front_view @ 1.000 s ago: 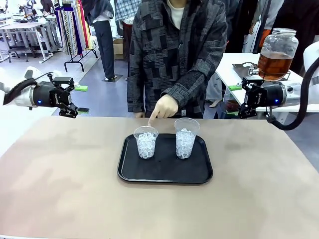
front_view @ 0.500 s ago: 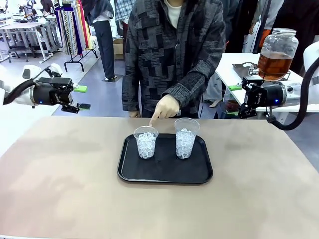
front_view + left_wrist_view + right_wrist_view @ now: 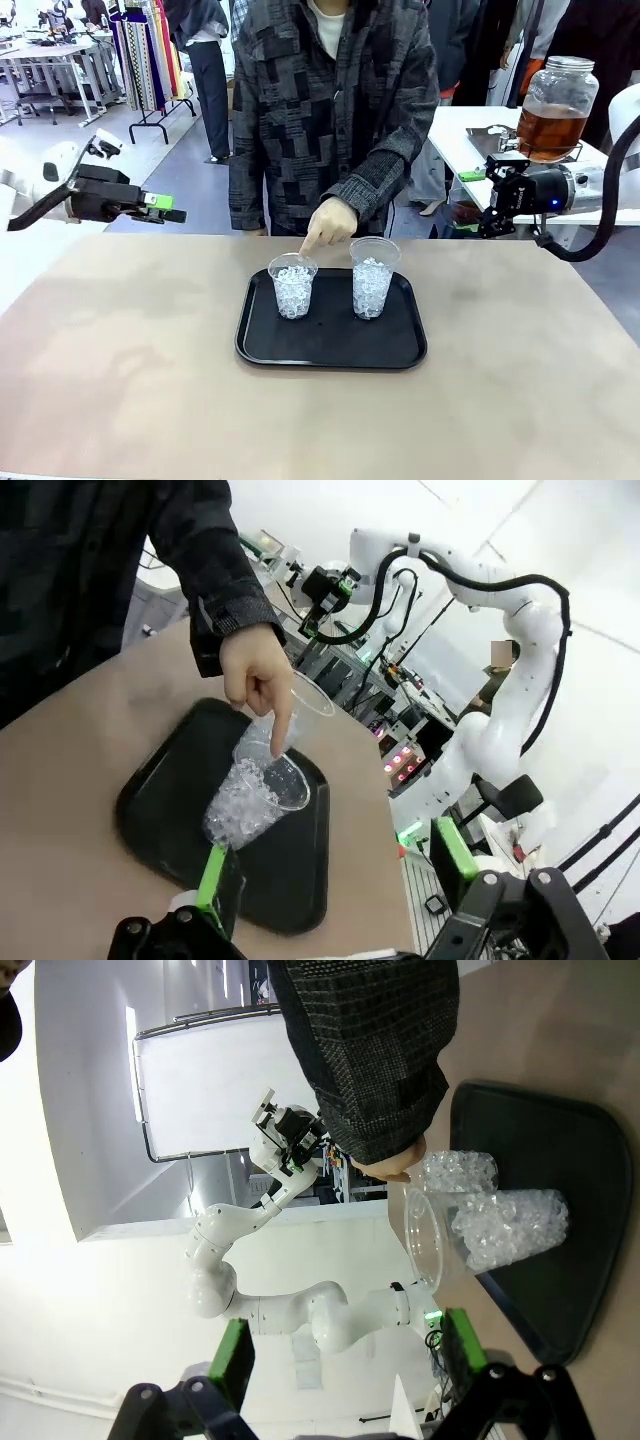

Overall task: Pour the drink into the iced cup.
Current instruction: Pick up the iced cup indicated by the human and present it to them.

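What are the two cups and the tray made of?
The left cup and the right cup look like thin, glossy clear plastic: their walls are see-through. The tray looks like black plastic with a dull sheen, though it may be coated metal.

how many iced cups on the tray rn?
2. Both stand on the tray: the left cup, with the person's hand pointing at its rim, and the right cup, apart from it. None seem hidden.
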`<state>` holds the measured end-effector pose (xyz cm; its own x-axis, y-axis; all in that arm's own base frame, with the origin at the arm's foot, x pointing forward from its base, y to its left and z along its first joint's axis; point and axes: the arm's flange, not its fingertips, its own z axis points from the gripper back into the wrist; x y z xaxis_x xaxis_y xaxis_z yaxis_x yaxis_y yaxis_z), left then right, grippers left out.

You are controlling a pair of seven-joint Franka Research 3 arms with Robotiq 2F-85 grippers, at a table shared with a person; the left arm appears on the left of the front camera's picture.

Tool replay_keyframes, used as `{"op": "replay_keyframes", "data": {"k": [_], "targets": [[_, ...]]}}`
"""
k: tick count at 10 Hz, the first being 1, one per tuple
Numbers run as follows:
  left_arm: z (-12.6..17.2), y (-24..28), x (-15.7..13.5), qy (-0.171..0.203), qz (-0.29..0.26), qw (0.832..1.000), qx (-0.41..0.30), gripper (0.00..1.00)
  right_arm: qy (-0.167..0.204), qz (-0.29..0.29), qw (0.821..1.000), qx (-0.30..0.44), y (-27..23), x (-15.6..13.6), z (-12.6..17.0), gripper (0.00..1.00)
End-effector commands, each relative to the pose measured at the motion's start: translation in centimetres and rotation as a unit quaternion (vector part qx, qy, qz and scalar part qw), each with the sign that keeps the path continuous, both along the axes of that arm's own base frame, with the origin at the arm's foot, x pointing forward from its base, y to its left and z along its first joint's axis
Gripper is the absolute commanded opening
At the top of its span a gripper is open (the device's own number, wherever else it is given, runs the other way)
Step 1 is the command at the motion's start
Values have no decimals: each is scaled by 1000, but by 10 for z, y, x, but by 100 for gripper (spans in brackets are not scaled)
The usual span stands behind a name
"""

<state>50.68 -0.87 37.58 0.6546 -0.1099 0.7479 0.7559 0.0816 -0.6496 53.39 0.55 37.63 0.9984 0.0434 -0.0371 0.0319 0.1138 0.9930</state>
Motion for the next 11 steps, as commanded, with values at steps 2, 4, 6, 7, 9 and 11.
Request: {"op": "replay_keyframes", "data": {"k": [2,4,6,7,9,11], "targets": [[7,0,0,14,7,1000,-5,100,-2,-3,1000,-2,0,0,1,100],[0,0,0,5,1,1000,0,100,-2,-3,1000,-2,0,0,1,100],[-11,-5,0,-142,-49,989,-16,100,-2,-3,1000,-2,0,0,1,100],[-20,-7,2,-195,-67,978,-17,100,-2,-3,1000,-2,0,0,1,100],[-40,-16,5,-270,-71,960,-9,100,-2,-3,1000,-2,0,0,1,100],[-55,-26,6,-325,-40,945,-1,100,-2,-3,1000,-2,0,0,1,100]]}}
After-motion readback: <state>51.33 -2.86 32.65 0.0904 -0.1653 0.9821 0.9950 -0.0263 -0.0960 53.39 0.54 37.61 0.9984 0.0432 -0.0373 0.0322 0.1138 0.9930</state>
